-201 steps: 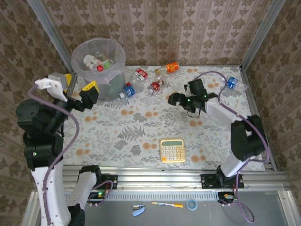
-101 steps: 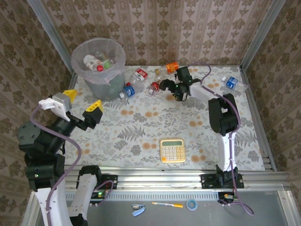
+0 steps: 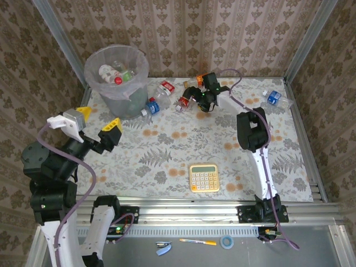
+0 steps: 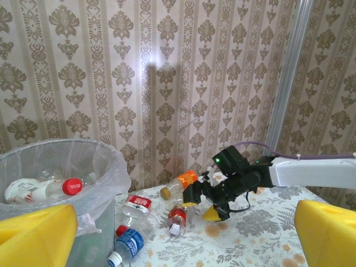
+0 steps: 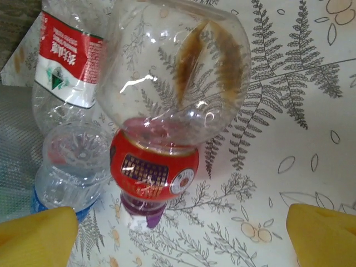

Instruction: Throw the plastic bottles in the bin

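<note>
The left fingers (image 3: 111,126) are seen wide apart and empty near the bin (image 3: 92,67), in which several plastic bottles (image 3: 114,75) are lodged. Further right, the right fingers (image 5: 39,236) are spread to either side of a red-labelled bottle (image 5: 154,167) lying on the counter (image 3: 167,150), unclamped. A blue-labelled bottle (image 3: 273,98) is seen far right.

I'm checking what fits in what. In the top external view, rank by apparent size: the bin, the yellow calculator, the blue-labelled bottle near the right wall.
1. bin
2. yellow calculator
3. blue-labelled bottle
The bin's rim stands nearer the camera, which enlarges it, but its lead is clear.
</note>
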`<action>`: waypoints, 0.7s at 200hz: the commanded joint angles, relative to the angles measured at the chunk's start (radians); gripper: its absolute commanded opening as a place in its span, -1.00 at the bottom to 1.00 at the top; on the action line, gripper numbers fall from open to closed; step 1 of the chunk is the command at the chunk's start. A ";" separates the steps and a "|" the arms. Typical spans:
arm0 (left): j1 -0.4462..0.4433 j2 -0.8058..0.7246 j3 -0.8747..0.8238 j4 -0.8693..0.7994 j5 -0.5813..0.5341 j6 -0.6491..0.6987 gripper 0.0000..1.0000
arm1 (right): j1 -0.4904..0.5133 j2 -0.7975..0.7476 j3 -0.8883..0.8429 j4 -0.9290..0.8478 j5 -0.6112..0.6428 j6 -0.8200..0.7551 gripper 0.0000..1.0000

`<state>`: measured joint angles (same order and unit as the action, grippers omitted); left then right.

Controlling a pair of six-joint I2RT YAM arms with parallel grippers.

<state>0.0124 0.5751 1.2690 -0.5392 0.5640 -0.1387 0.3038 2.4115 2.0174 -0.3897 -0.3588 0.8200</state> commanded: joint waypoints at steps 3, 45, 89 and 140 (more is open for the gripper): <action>-0.006 0.014 -0.016 0.011 -0.052 -0.008 0.99 | 0.019 0.065 0.108 -0.105 0.014 0.024 0.94; -0.005 0.034 -0.021 0.020 -0.097 -0.013 1.00 | 0.046 0.163 0.293 -0.250 0.098 0.034 0.94; -0.008 0.042 -0.047 0.057 -0.094 -0.040 1.00 | 0.064 0.309 0.564 -0.463 0.232 0.019 0.92; -0.012 0.054 -0.069 0.087 -0.094 -0.071 1.00 | 0.071 0.362 0.654 -0.517 0.300 -0.008 0.79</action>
<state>0.0067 0.6224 1.2148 -0.5037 0.4728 -0.1753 0.3744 2.7415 2.6392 -0.8024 -0.1501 0.8364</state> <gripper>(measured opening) 0.997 0.909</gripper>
